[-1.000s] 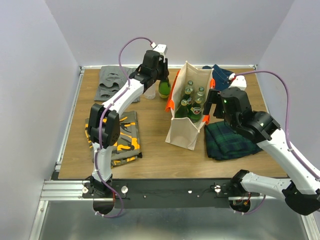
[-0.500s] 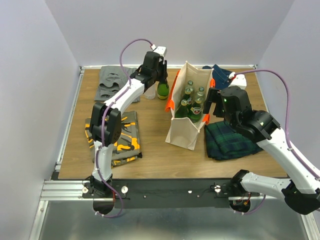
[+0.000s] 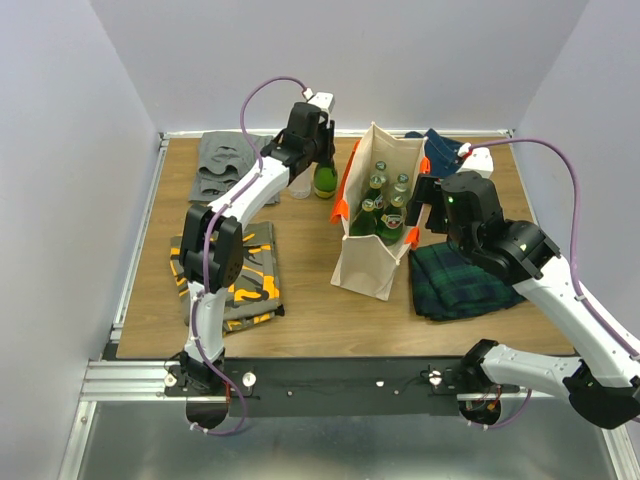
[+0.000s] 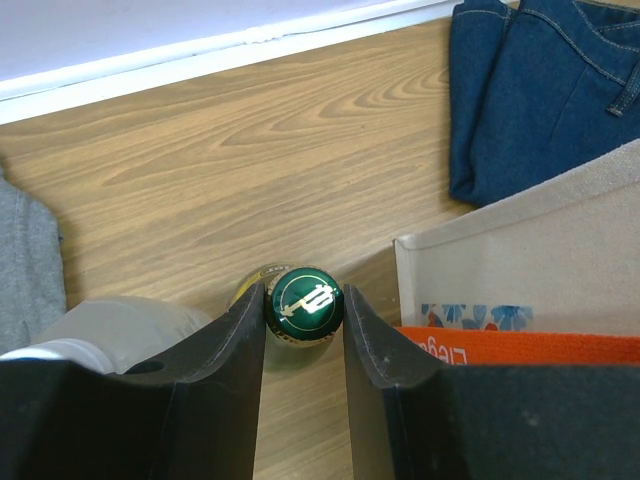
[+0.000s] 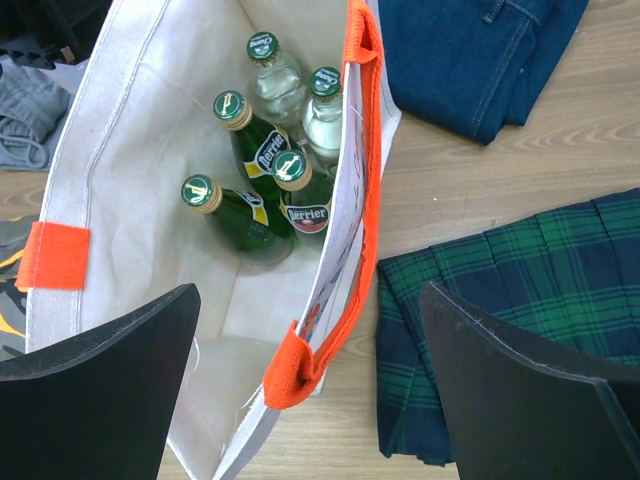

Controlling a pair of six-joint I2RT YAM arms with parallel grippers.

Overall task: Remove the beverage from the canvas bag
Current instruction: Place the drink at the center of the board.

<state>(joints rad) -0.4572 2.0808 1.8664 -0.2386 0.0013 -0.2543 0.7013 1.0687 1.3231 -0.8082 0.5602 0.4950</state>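
Observation:
The canvas bag [image 3: 372, 262] stands open mid-table, cream with orange handles [image 5: 362, 150]. Several beverage bottles [image 5: 260, 150] stand inside it, green ones and clear ones. Left of the bag, one green bottle [image 3: 325, 180] stands upright at the table. My left gripper [image 4: 305, 310] is shut on its green cap [image 4: 305, 300], one finger on each side. My right gripper [image 5: 310, 345] hangs open above the bag's right wall, one finger over the inside and one over the plaid cloth, holding nothing.
A clear bottle [image 3: 300, 186] stands just left of the held green one. Folded clothes lie around: grey [image 3: 222, 165] at back left, orange-patterned [image 3: 250, 275] at front left, jeans [image 5: 470, 60] at back right, green plaid [image 5: 520, 290] right of the bag.
The left gripper with the green bottle has shifted only very slightly. The right arm has not moved.

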